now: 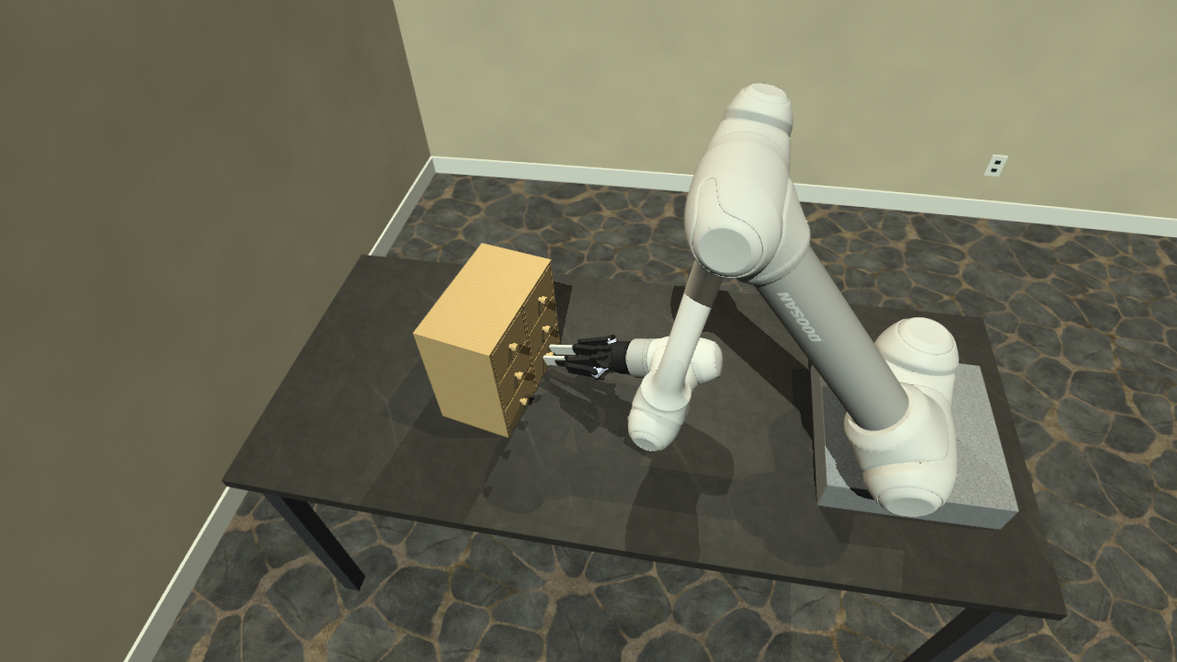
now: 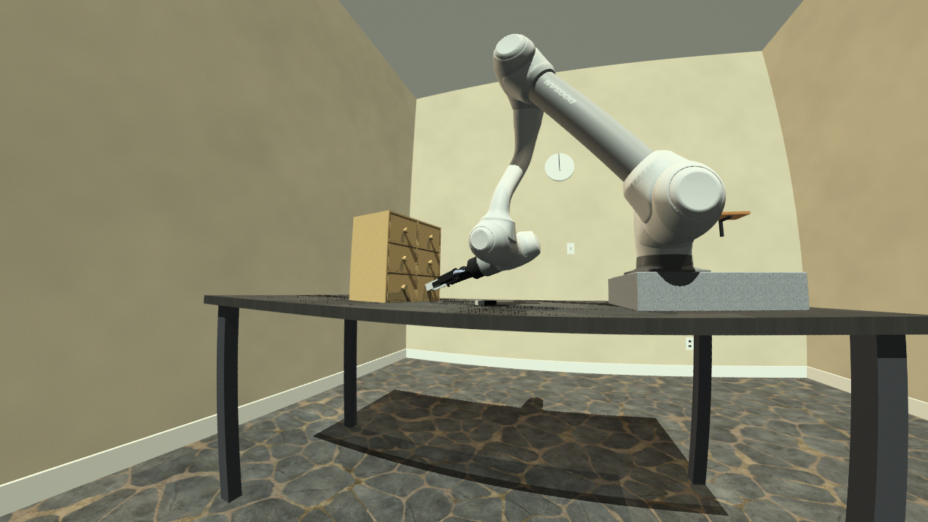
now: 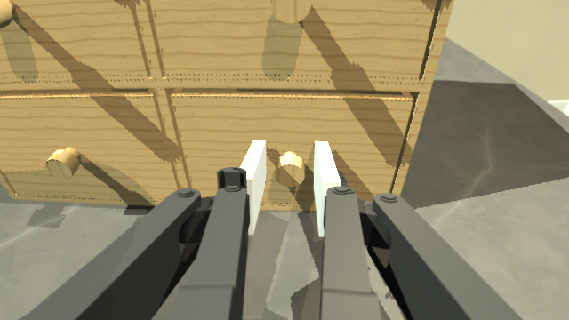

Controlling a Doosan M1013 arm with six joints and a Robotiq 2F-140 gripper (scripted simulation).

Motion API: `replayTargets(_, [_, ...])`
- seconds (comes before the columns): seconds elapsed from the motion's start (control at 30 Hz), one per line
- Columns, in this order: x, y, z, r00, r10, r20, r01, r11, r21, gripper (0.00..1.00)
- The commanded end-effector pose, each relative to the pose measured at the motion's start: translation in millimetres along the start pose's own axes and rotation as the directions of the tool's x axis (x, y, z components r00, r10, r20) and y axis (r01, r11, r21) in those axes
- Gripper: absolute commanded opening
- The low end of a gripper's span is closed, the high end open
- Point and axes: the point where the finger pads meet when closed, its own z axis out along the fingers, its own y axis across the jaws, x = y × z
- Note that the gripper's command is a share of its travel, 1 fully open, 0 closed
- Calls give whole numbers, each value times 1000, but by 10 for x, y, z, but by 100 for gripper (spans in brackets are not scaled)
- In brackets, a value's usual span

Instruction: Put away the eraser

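The wooden chest [image 1: 469,313] [image 2: 368,259] [image 3: 425,89] stands upright, with several drawers in two columns; those whose fronts show look pushed in. My gripper [image 1: 554,354] [image 2: 429,286] [image 3: 290,161] is partly open, its white finger pads pointing at the bottom drawer [image 3: 213,129] of the right-hand column in the wrist view. That drawer's round knob [image 3: 290,173] appears between the pads, with a gap on both sides. A small white and black eraser [image 2: 481,302] lies on the table in the exterior view; the arm hides it in the top view. Drawer contents are hidden.
The neighbouring bottom drawer's knob [image 3: 62,164] is to the left in the wrist view, and another knob [image 3: 291,9] is above. The dark table [image 1: 394,485] carries the chest and the arm's grey base block [image 1: 979,461] [image 2: 726,291]. The arm reaches low over the table.
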Motion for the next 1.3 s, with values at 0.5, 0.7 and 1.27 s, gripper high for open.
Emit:
replayTargets(0.5, [-9, 5, 31, 1000, -3, 4, 3, 1000, 2, 20])
replayTargets(0.7, [-9, 5, 31, 1000, -3, 4, 3, 1000, 2, 8])
replayTargets(1.27, [-9, 5, 31, 1000, -3, 4, 3, 1000, 2, 8])
